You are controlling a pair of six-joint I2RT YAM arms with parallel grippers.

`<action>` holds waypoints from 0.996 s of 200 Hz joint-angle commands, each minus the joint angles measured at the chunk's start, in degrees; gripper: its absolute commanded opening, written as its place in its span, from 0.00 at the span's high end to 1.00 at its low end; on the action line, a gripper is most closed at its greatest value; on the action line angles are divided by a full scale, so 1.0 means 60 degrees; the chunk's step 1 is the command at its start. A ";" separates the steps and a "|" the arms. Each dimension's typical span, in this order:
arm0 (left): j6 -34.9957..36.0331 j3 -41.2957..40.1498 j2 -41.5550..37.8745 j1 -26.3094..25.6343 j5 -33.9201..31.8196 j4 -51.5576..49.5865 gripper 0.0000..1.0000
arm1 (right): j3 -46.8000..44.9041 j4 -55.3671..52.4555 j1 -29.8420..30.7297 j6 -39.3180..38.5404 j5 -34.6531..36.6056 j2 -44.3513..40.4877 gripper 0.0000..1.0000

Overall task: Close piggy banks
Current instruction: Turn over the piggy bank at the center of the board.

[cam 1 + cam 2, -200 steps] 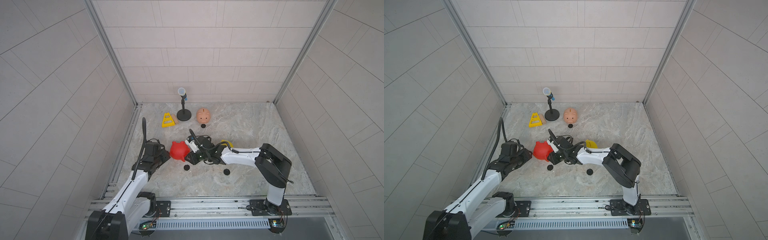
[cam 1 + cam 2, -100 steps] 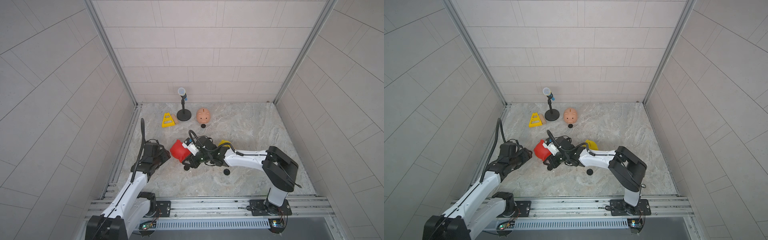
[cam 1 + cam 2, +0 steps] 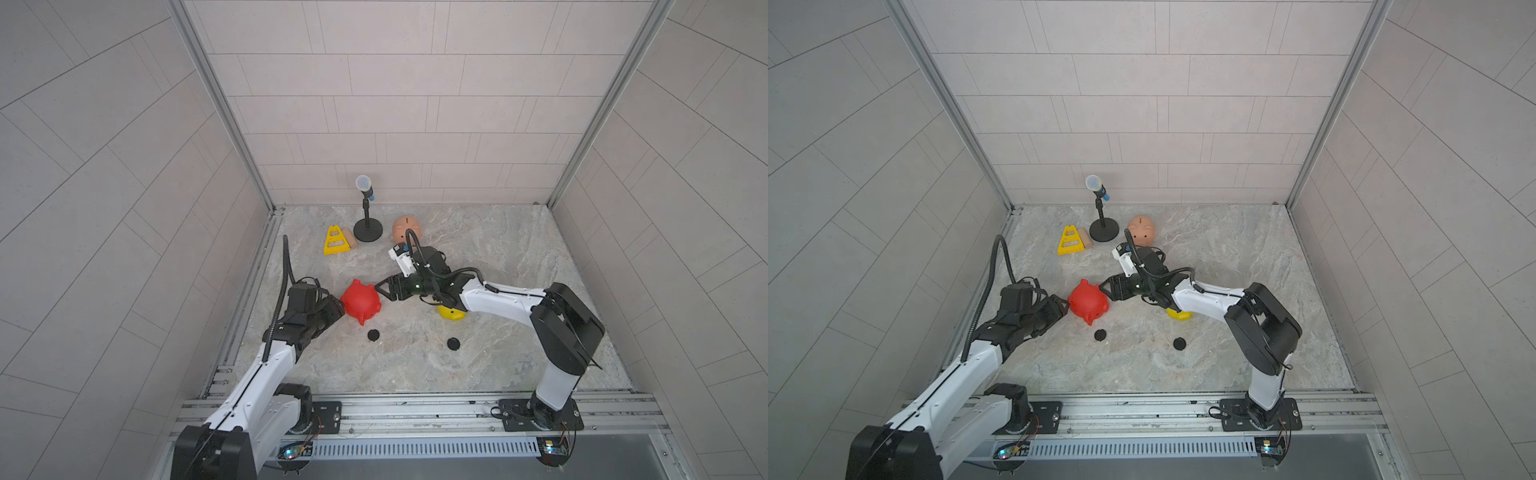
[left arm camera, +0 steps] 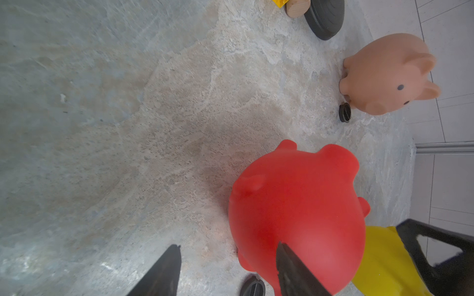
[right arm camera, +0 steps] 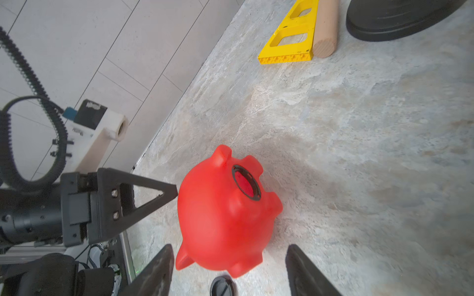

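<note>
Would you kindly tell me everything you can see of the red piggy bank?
The red piggy bank is glossy, smooth plastic, rounded, with stubby legs. It lies tipped over on the marbled table, its black-rimmed round belly hole open, unplugged. A fingertip of the left gripper seems to touch one side; the open right gripper faces the other. A black plug lies close by.
</note>
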 commanded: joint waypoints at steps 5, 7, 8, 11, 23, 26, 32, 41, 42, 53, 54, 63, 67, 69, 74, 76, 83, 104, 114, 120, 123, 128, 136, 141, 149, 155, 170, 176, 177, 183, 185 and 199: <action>0.0040 0.0108 0.0103 0.0041 0.0307 0.0329 0.36 | 0.0534 0.0452 -0.0037 0.0814 -0.0517 0.0760 0.30; 0.0040 0.0102 0.0111 0.0052 0.0327 0.0345 0.37 | 0.0583 0.0469 -0.0038 0.0854 -0.0560 0.0824 0.30; 0.0032 0.0102 0.0115 0.0046 0.0333 0.0350 0.37 | 0.0603 0.0485 -0.0045 0.0866 -0.0585 0.0854 0.30; 0.0039 0.0101 0.0118 0.0043 0.0345 0.0368 0.37 | 0.0670 0.0516 -0.0052 0.0923 -0.0637 0.0948 0.31; 0.0036 0.0101 0.0118 0.0040 0.0370 0.0406 0.38 | 0.0861 0.0602 -0.0053 0.1132 -0.0807 0.1275 0.33; 0.0038 0.0101 0.0118 0.0044 0.0384 0.0420 0.38 | 0.0884 0.0654 -0.0053 0.1169 -0.0846 0.1334 0.33; 0.0032 0.0092 0.0111 0.0044 0.0408 0.0442 0.38 | 0.0890 0.0786 -0.0053 0.1284 -0.0904 0.1428 0.34; 0.0054 0.0086 0.0104 0.0034 0.0425 0.0458 0.38 | 0.0881 0.0966 -0.0053 0.1417 -0.0971 0.1518 0.35; 0.0062 0.0093 0.0104 0.0037 0.0426 0.0458 0.38 | 0.0869 0.0989 -0.0053 0.1433 -0.0987 0.1530 0.35; 0.0082 0.0113 0.0104 0.0040 0.0448 0.0423 0.39 | 0.0858 0.1113 -0.0053 0.1531 -0.1081 0.1597 0.37; 0.0083 0.0114 0.0104 0.0040 0.0445 0.0419 0.39 | 0.0865 0.1114 -0.0053 0.1534 -0.1087 0.1599 0.37; 0.0096 0.0116 0.0117 0.0046 0.0427 0.0410 0.39 | 0.0861 0.1162 -0.0053 0.1601 -0.1188 0.1616 0.38; 0.0104 0.0115 0.0127 0.0034 0.0431 0.0414 0.40 | 0.0851 0.1193 -0.0053 0.1617 -0.1218 0.1629 0.38; 0.0107 0.0115 0.0128 0.0046 0.0427 0.0414 0.40 | 0.0845 0.1211 -0.0053 0.1622 -0.1223 0.1631 0.38; 0.0101 0.0115 0.0151 0.0042 0.0426 0.0414 0.40 | 0.0829 0.1247 -0.0053 0.1639 -0.1239 0.1631 0.38; 0.0121 0.0108 0.0148 0.0045 0.0426 0.0425 0.40 | 0.0821 0.1262 -0.0053 0.1661 -0.1239 0.1627 0.38; 0.0120 0.0101 0.0176 0.0056 0.0440 0.0436 0.41 | 0.0808 0.1261 -0.0053 0.1669 -0.1225 0.1631 0.39; 0.0118 0.0092 0.0292 0.0044 0.0547 0.0498 0.42 | 0.0759 0.1465 -0.0053 0.1849 -0.1307 0.1689 0.40; 0.0131 0.0099 0.0345 0.0048 0.0549 0.0501 0.43 | 0.0729 0.1638 -0.0053 0.1993 -0.1390 0.1732 0.40; 0.0131 0.0101 0.0369 0.0055 0.0558 0.0502 0.43 | 0.0698 0.1758 -0.0053 0.2106 -0.1460 0.1747 0.41; 0.0139 0.0101 0.0367 0.0046 0.0564 0.0498 0.43 | 0.0691 0.1816 -0.0053 0.2148 -0.1479 0.1759 0.42; 0.0143 0.0093 0.0383 0.0043 0.0572 0.0515 0.44 | 0.0671 0.1912 -0.0053 0.2223 -0.1525 0.1767 0.43; 0.0143 0.0086 0.0407 0.0049 0.0585 0.0528 0.45 | 0.0655 0.1991 -0.0052 0.2333 -0.1571 0.1770 0.45; 0.0152 0.0086 0.0425 0.0041 0.0596 0.0531 0.45 | 0.0653 0.2032 -0.0053 0.2371 -0.1599 0.1774 0.45; 0.0158 0.0086 0.0452 0.0052 0.0615 0.0546 0.45 | 0.0638 0.2087 -0.0038 0.2440 -0.1645 0.1763 0.46; 0.0157 0.0086 0.0468 0.0042 0.0624 0.0546 0.45 | 0.0622 0.2110 -0.0038 0.2480 -0.1656 0.1738 0.46; 0.0158 0.0086 0.0486 0.0048 0.0639 0.0517 0.46 | 0.0551 0.2218 -0.0023 0.2659 -0.1668 0.1681 0.47; 0.0157 0.0075 0.0495 0.0042 0.0628 0.0516 0.46 | 0.0536 0.2276 -0.0006 0.2729 -0.1689 0.1662 0.47; 0.0157 0.0073 0.0505 0.0041 0.0630 0.0516 0.46 | 0.0536 0.2289 -0.0007 0.2741 -0.1706 0.1661 0.47; 0.0157 0.0071 0.0512 0.0041 0.0618 0.0516 0.46 | 0.0532 0.2315 0.0006 0.2797 -0.1742 0.1635 0.47; 0.0157 0.0060 0.0513 0.0048 0.0617 0.0517 0.46 | 0.0545 0.2316 0.0013 0.2811 -0.1749 0.1632 0.47; 0.0161 0.0029 0.0562 0.0039 0.0622 0.0531 0.46 | 0.0522 0.2310 0.0050 0.2883 -0.1779 0.1549 0.47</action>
